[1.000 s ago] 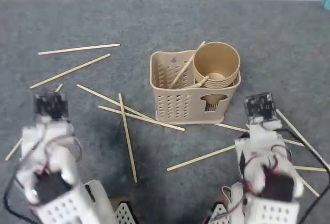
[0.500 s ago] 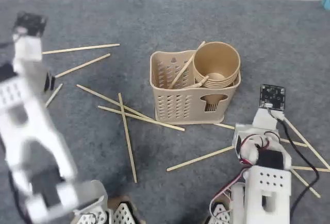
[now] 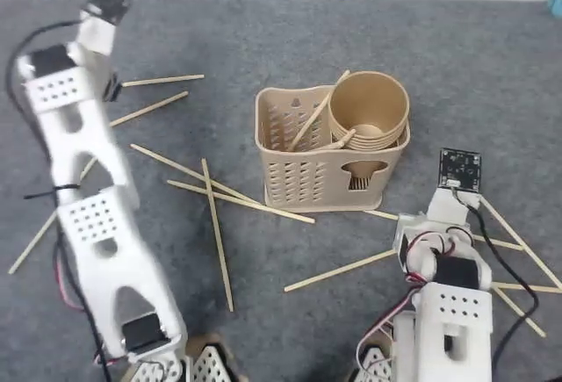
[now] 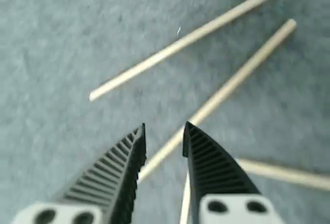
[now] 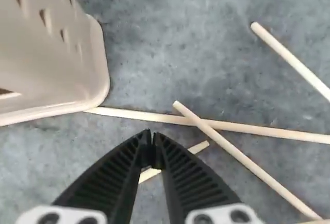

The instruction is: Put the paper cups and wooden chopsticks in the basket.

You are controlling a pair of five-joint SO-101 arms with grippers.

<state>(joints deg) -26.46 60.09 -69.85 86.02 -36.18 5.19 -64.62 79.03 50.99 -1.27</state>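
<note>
A beige slotted basket (image 3: 307,180) stands mid-carpet with stacked paper cups (image 3: 369,105) in its right compartment and two chopsticks (image 3: 314,118) leaning inside. Several wooden chopsticks lie loose around it. My left arm (image 3: 66,92) stretches to the far left, over the ends of two chopsticks (image 3: 151,107). The left gripper (image 4: 164,128) hangs open just above one chopstick (image 4: 227,87), and another (image 4: 191,36) lies beyond. My right arm (image 3: 443,224) sits near the basket's right front corner. The right gripper (image 5: 152,135) is shut and empty above crossed chopsticks (image 5: 221,141), beside the basket corner (image 5: 62,69).
Grey carpet covers the table. More chopsticks cross left of the basket (image 3: 215,233) and in front of it (image 3: 342,270). Others lie at the right edge (image 3: 514,237). One chopstick (image 3: 31,243) lies by the left arm's base.
The left arm has swung up from its folded pose at the near left and out to the far left chopsticks. The right arm has unfolded and shifted slightly toward the basket.
</note>
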